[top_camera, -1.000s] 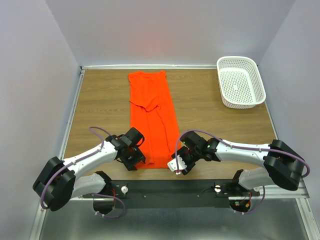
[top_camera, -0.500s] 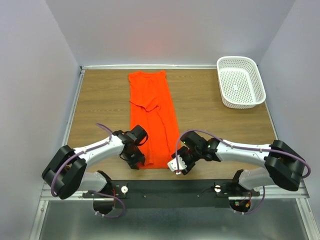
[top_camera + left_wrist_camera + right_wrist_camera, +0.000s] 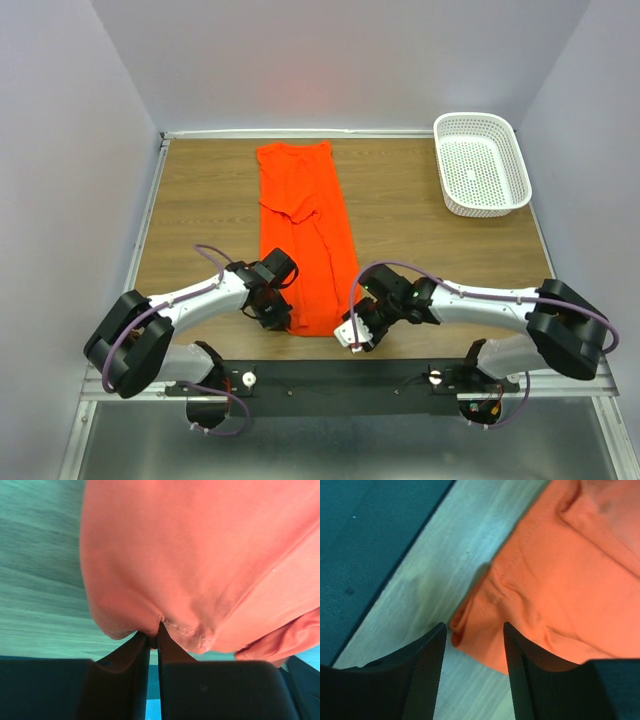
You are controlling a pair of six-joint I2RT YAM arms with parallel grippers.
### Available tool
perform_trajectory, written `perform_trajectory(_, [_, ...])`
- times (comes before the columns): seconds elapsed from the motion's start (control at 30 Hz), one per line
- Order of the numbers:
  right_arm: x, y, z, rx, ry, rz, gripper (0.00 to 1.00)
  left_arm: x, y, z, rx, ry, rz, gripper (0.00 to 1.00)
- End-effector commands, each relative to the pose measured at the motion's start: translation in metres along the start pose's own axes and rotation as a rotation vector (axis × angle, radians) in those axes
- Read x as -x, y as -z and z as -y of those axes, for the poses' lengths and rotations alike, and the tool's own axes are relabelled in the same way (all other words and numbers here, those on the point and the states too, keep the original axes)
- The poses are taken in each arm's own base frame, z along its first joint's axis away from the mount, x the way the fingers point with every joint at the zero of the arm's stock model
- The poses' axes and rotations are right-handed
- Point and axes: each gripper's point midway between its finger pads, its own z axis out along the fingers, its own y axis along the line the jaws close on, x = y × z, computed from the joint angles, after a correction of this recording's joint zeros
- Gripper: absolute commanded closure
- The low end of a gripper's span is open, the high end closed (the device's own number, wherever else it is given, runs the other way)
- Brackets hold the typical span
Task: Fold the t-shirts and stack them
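Since the long, bright orange cotton t-shirt (image 3: 305,230) is likely to be folded end over end, its near hem corners are picked. One is pinched tight in the left jaws; the other is not yet gripped by the spread right jaws around it. The rest is laid on the brown wooden counter (image 3: 200,200) beyond both jaws. The pinch is shown only from the left wrist.

Bright even overhead light, soft shadows, wrist views teal-tinted, t-shirt (image 3: 200,555) blurred close-up

White perforated basket (image 3: 482,165), probably plastic, at far right corner of wooden table (image 3: 400,200)
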Motion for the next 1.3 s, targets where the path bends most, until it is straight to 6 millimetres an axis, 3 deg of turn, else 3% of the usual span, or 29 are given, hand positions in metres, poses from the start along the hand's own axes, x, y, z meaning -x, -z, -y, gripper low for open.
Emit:
perform_trajectory(0.0, [0.002, -0.012, -0.006, 0.051, -0.020, 0.000, 0.45, 0.004, -0.007, 0.000, -0.002, -0.021, 0.028, 0.85])
perform_trajectory(0.13, [-0.006, -0.015, -0.004, 0.050, -0.035, -0.043, 0.51, 0.001, -0.007, 0.001, -0.014, -0.031, 0.015, 0.93])
perform_trajectory(0.2, [-0.011, -0.015, -0.005, 0.048, -0.045, -0.063, 0.60, 0.001, -0.005, 0.002, -0.024, -0.033, 0.014, 0.95])
perform_trajectory(0.23, [-0.012, -0.016, -0.004, 0.050, -0.050, -0.067, 0.70, 0.000, -0.005, 0.002, -0.026, -0.038, 0.013, 0.96])
perform_trajectory(0.33, [-0.008, -0.014, 0.001, 0.034, -0.059, -0.061, 0.86, -0.001, -0.002, 0.003, -0.044, -0.044, 0.006, 1.00])
perform_trajectory(0.37, [-0.007, -0.012, 0.002, 0.026, -0.062, -0.056, 0.99, -0.001, -0.001, 0.004, -0.051, -0.045, 0.005, 1.00])
perform_trajectory(0.6, [0.023, 0.011, 0.036, -0.077, -0.139, 0.060, 0.99, 0.003, 0.019, 0.031, -0.175, -0.096, 0.030, 1.00])
perform_trajectory(0.67, [0.023, 0.023, 0.059, -0.138, -0.172, 0.069, 0.99, 0.012, 0.028, 0.043, -0.211, -0.108, 0.057, 1.00])
perform_trajectory(0.77, [0.017, 0.043, 0.091, -0.222, -0.221, 0.081, 1.00, 0.029, 0.042, 0.059, -0.264, -0.128, 0.098, 1.00])
perform_trajectory(0.83, [0.008, 0.050, 0.107, -0.260, -0.267, 0.078, 0.99, 0.051, 0.052, 0.069, -0.303, -0.106, 0.145, 1.00])
perform_trajectory(0.87, [0.002, 0.063, 0.128, -0.313, -0.286, 0.077, 1.00, 0.060, 0.055, 0.072, -0.316, -0.122, 0.160, 1.00])
perform_trajectory(0.9, [-0.004, 0.067, 0.135, -0.330, -0.301, 0.070, 0.99, 0.076, 0.057, 0.073, -0.324, -0.099, 0.182, 1.00])
perform_trajectory(1.07, [-0.044, 0.066, 0.179, -0.387, -0.381, 0.014, 0.99, 0.130, 0.078, 0.107, -0.413, -0.132, 0.266, 1.00])
perform_trajectory(1.1, [-0.045, 0.071, 0.196, -0.418, -0.384, 0.014, 1.00, 0.139, 0.071, 0.111, -0.400, -0.152, 0.265, 1.00])
perform_trajectory(1.17, [-0.062, 0.065, 0.209, -0.431, -0.426, -0.009, 1.00, 0.161, 0.080, 0.129, -0.426, -0.168, 0.292, 1.00])
perform_trajectory(1.2, [-0.067, 0.064, 0.215, -0.440, -0.439, -0.017, 0.99, 0.167, 0.070, 0.131, -0.402, -0.167, 0.276, 1.00])
perform_trajectory(1.27, [-0.076, 0.074, 0.240, -0.494, -0.445, -0.030, 0.99, 0.186, 0.077, 0.144, -0.428, -0.181, 0.297, 1.00])
